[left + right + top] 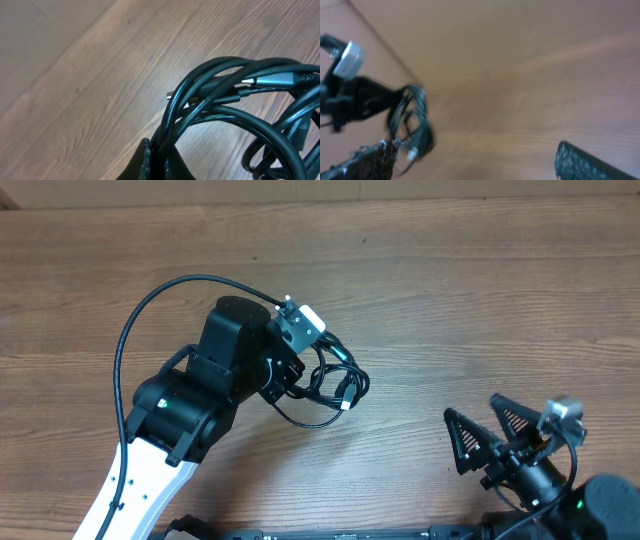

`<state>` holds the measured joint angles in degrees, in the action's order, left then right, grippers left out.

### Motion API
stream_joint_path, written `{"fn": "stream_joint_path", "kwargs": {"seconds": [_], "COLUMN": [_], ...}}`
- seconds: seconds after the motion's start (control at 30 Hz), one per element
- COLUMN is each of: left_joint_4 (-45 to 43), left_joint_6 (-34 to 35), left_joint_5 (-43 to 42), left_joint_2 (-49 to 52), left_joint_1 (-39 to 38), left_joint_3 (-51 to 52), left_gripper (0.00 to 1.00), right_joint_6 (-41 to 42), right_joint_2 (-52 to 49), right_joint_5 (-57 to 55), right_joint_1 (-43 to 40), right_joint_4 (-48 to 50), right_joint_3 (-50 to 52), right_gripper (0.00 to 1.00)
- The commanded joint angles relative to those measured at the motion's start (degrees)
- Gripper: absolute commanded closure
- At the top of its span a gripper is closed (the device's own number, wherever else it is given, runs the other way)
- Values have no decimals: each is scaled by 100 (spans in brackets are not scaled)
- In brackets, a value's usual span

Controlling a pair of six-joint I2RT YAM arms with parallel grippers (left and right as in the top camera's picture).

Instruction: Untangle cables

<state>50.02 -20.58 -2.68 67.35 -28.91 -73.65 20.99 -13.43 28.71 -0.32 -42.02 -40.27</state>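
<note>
Overhead view: I read a brown, matte, wood-grain worktop. The left arm, a black housing on a white link, reaches to mid-worktop. The cables sit at its tip as a compact bundle of thin, glossy black loops, with one small pale plug end at the bundle's lower right edge. The arm's wrist housing covers the grip itself in this view. The right fingers, two black triangular blades with a lattice texture, stand spread wide at the lower right, well apart from the bundle, with nothing between them. Left wrist view: the left fingers are pressed together at the bottom edge, clamped on several strands of the cables. The strands arc to the right in smooth, round-section curves against the grain of the worktop. A plug with a grey metallic sleeve and a pale tip lies across the upper loops; a slimmer dark one sits just below it. Right wrist view, blurred: the right fingers appear at both lower corners, rough-textured, fully apart and empty. The cables show as dark loops at the tip of the left arm, left of centre; I cannot tell whether they touch the worktop.
</note>
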Motion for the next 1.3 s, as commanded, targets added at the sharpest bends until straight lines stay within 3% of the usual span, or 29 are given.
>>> {"fn": "stream_joint_path", "kwargs": {"seconds": [0.0,0.23,0.43,0.5,0.63,1.03,1.27], "left_joint_4": [-201,-824,-1475,-1676,-1956,-2496,-3003], "left_joint_6": [-295,-1539,-2347,-2361,-2358,-2356,-1926], "left_joint_5": [-503,-1661,-2581,-2776,-2920,-4205,-4258], "left_joint_2": [-262,-444,-448,-444,-398,-177,22], "left_joint_1": [-37,-37,-37,-37,-37,-39,-42], "left_joint_3": [-33,-35,-35,-35,-35,-33,-33], "left_gripper": [96,96,96,96,96,96,96], "right_joint_6": [24,605,603,603,605,605,603], "right_joint_2": [-782,-1086,-1088,-1086,-1086,-1086,-1086], "right_joint_5": [1244,2212,2240,2240,2243,2500,2503], "right_joint_1": [2,2,2,2,2,2,2], "right_joint_4": [205,1631,1600,1598,1578,1471,1108], "right_joint_3": [-638,-636,-629,-629,-629,-629,-629], "right_gripper": [0,0,1,7,29,45,47]}}
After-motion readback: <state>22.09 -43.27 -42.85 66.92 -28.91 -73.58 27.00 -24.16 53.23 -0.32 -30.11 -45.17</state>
